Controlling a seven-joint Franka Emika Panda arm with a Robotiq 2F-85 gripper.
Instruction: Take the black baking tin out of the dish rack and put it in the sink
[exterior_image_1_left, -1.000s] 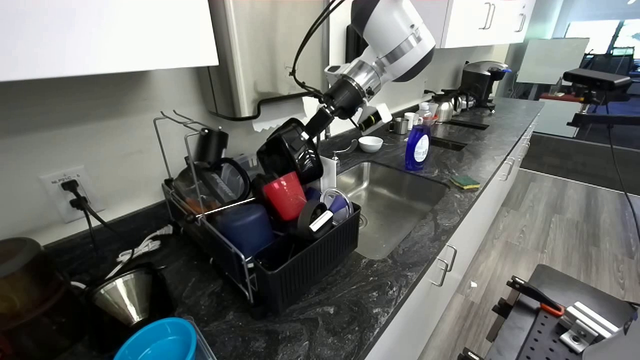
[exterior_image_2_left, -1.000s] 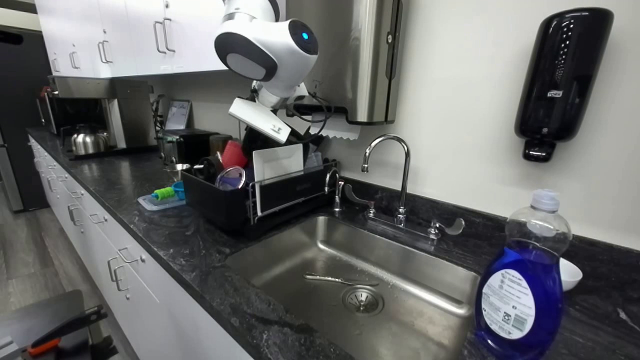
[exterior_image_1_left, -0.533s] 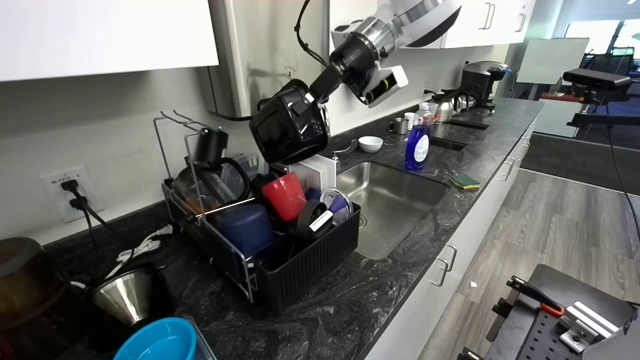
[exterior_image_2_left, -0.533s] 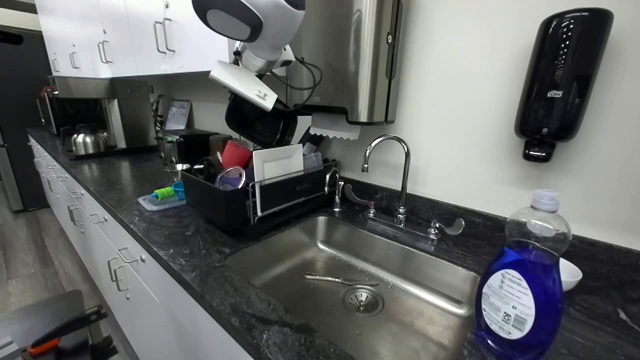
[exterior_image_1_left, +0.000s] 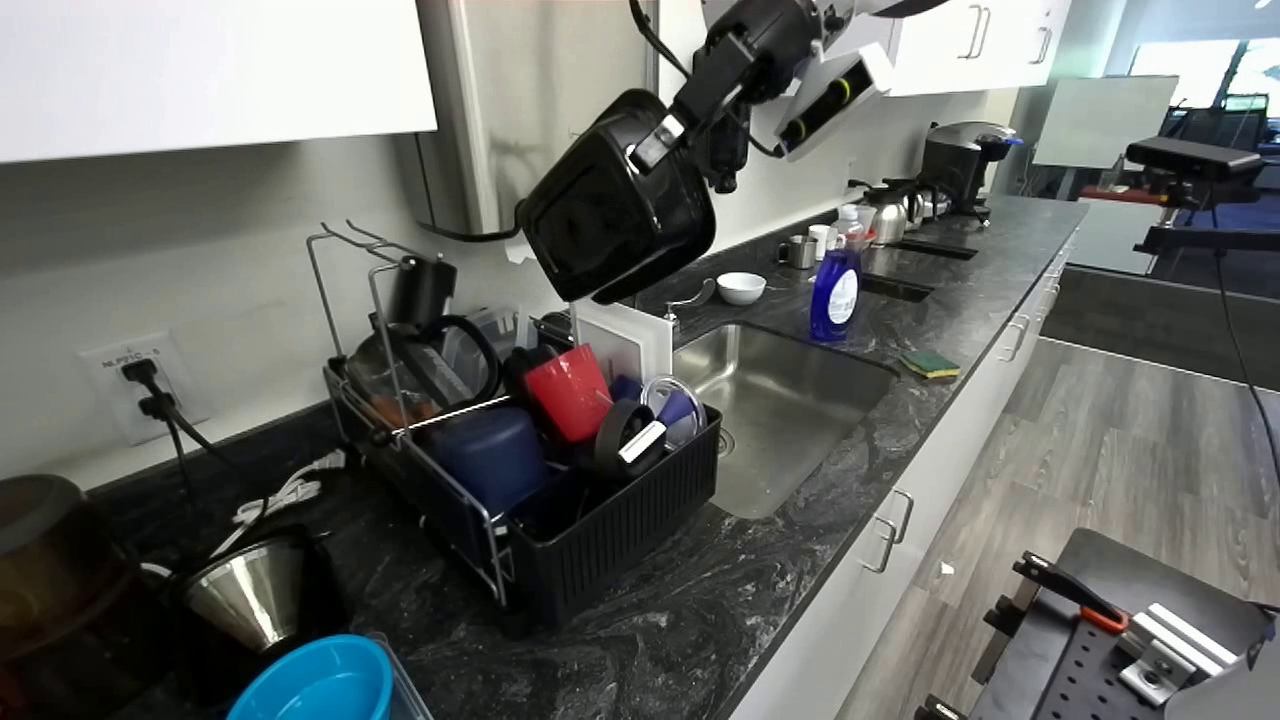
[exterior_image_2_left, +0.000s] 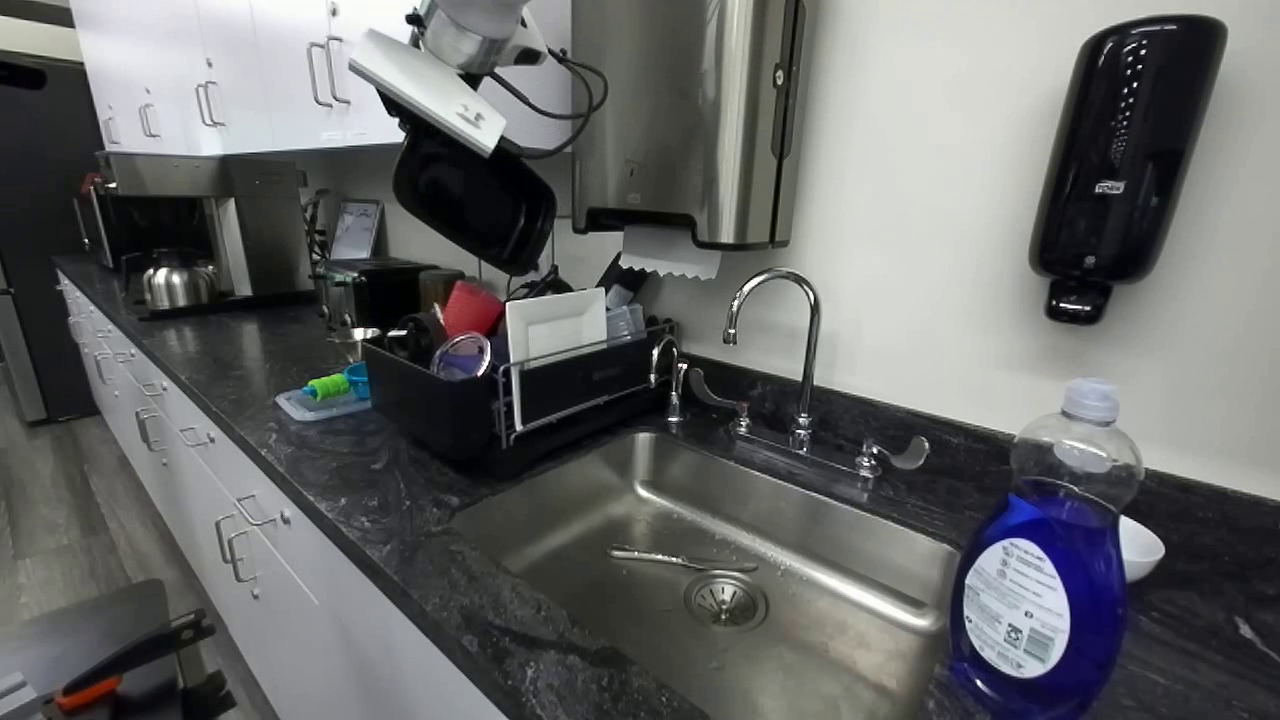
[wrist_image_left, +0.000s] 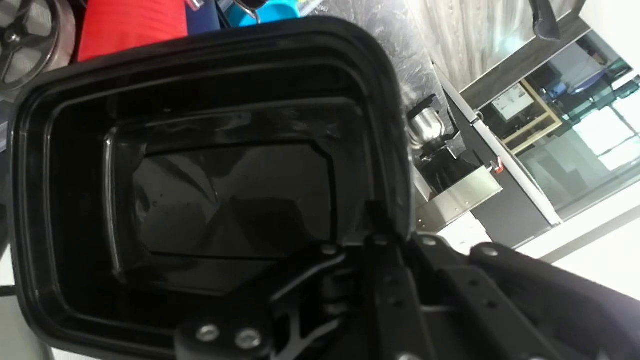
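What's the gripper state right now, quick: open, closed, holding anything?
Gripper: closed on the edge of the black baking tin, holding it tilted above the dish rack.

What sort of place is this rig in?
Looks like a shared kitchenette, probably office or lab: steel sink, wall-mounted paper towel dispenser and coffee maker.
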